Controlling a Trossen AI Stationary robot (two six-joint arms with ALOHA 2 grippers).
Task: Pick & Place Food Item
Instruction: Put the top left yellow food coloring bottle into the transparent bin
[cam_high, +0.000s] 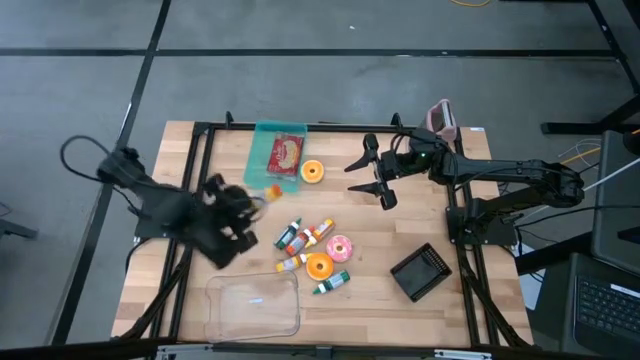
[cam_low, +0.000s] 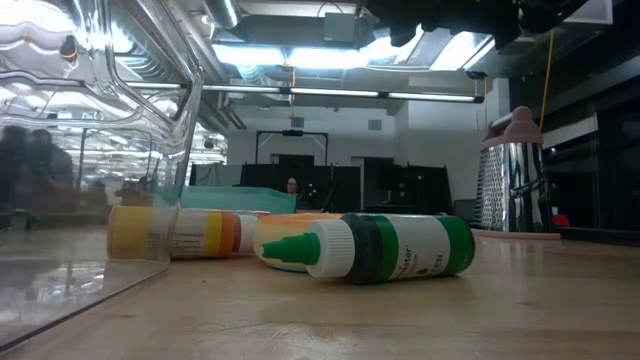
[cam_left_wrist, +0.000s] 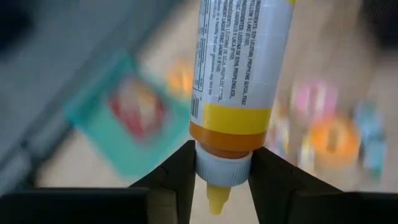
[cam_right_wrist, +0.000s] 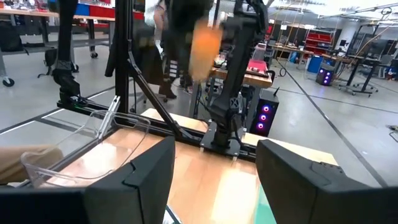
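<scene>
My left gripper (cam_left_wrist: 224, 163) is shut on a squeeze bottle (cam_left_wrist: 242, 68) with a white label, yellow and orange bands, a white cap and a yellow nozzle. In the high view the left gripper (cam_high: 252, 198) hangs over the table's left half, between the teal tray (cam_high: 262, 135) and the loose food items. A red packet (cam_high: 286, 153) lies in the tray. My right gripper (cam_high: 372, 172) stands open in the air over the far right part of the table, with nothing between its fingers (cam_right_wrist: 143, 180). My left gripper pinches the bottle's white cap (cam_left_wrist: 224, 169) between its two fingers (cam_left_wrist: 179, 177), one on each side. The nozzle points back toward the wrist and the body sticks out forward past the fingertips. The bottle is lifted clear of the table.
Loose on the table's middle lie several small bottles (cam_high: 296, 236), a pink donut (cam_high: 340, 247), two orange donuts (cam_high: 320, 265) and a green-capped bottle (cam_low: 385, 248). A clear container (cam_high: 253, 305) stands near the front edge, a black item (cam_high: 420, 272) front right, a grater (cam_low: 515, 170) far right.
</scene>
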